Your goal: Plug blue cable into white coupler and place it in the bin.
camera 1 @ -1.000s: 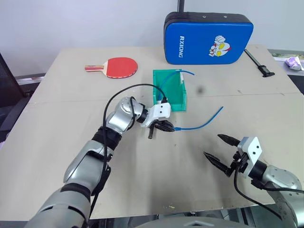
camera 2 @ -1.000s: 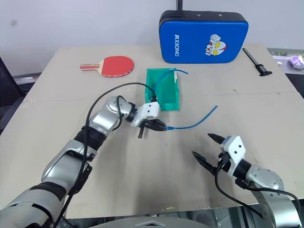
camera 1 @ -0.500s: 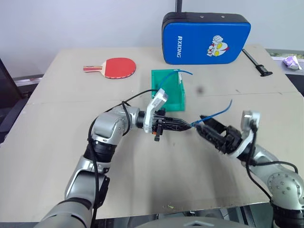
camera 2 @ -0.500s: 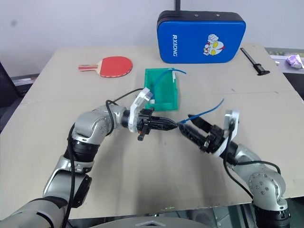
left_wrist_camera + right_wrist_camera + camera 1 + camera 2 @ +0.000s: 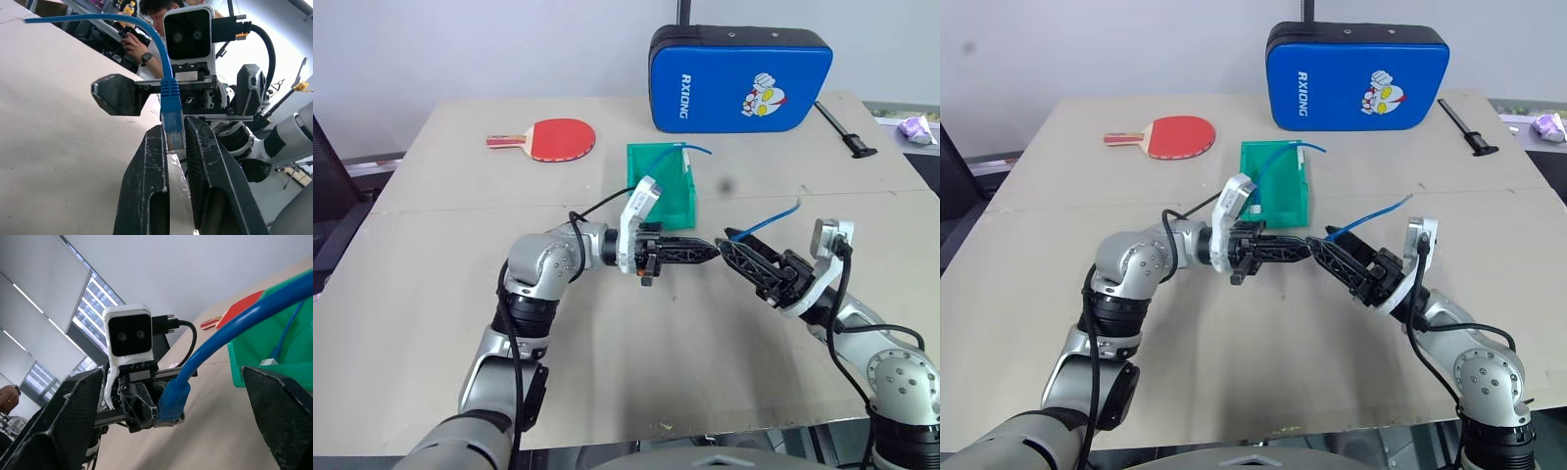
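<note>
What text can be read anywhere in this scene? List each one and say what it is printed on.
"RXIONG": white letters running up the left side of the blue padded case at the back of the table.
A cartoon figure is printed on the same case, with no readable words.
No other readable text.

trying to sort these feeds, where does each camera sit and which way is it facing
Left and right eye views: on the head, looking forward and down over the table; both arms show, the left gripper meeting the right gripper.
Left wrist view: on the left wrist, looking along its fingers, shut on the blue cable; the right gripper faces it, a person behind.
Right wrist view: on the right wrist, looking between its spread fingers at the left gripper and the bin.
Shared: all four show the blue cable.
</note>
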